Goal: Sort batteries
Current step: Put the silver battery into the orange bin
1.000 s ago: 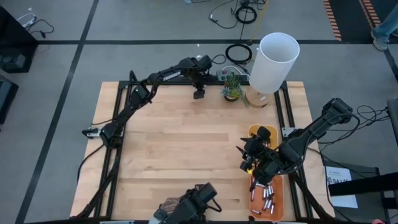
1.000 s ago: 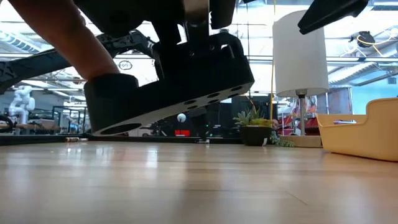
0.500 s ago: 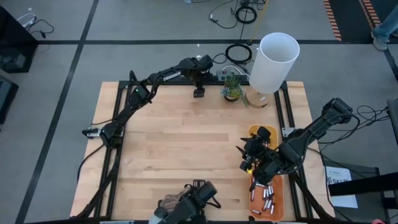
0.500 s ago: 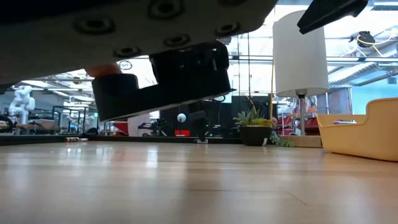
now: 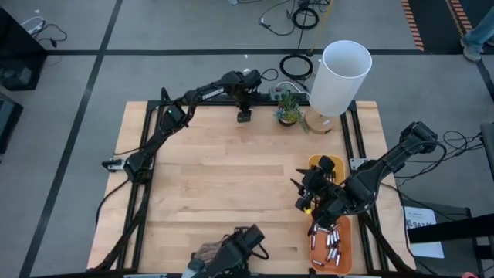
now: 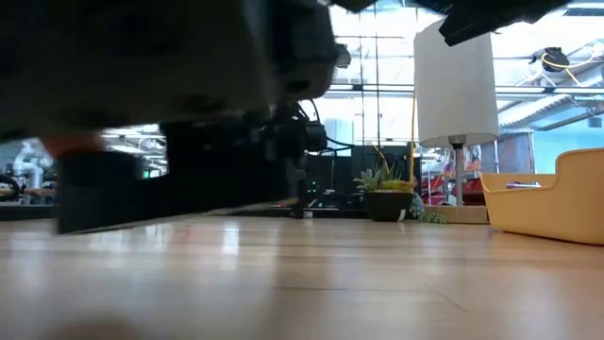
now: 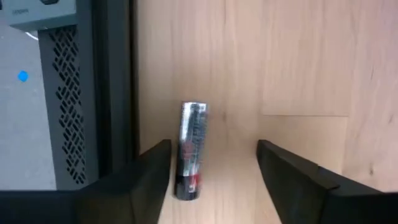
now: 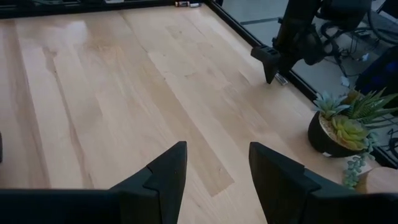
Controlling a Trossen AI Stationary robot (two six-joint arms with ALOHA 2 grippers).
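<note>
The left end effector (image 7: 212,165) hangs over the far edge of the pale wooden bench (image 5: 216,177), its two dark fingers spread wide and holding nothing. Between them, in the left wrist view, lies a single silvery cylindrical battery with a dark and red band at one end (image 7: 191,150), flat on the wood close to the black frame rail (image 7: 115,87) and lying along it. It sits nearer one finger than the other. The step in hand looks like picking up this stray cell. The next move likely calls for shifting sideways to centre the battery between the fingers, then lowering and closing across its round body without rolling it against the rail.

The right end effector (image 8: 211,171) hovers by the long orange plastic tray (image 5: 333,232) at the bench's right edge, fingers apart and empty. More small batteries (image 5: 330,249) lie loose in the near end of that tray.

In the high view the lone battery is hidden under the left end effector (image 5: 244,116). The low view is blocked at its upper left by a blurred dark object close to the lens, which I cannot identify. A dark shape with something brownish at the bench's near edge (image 5: 228,253) is cut off by the picture's edge.
</note>
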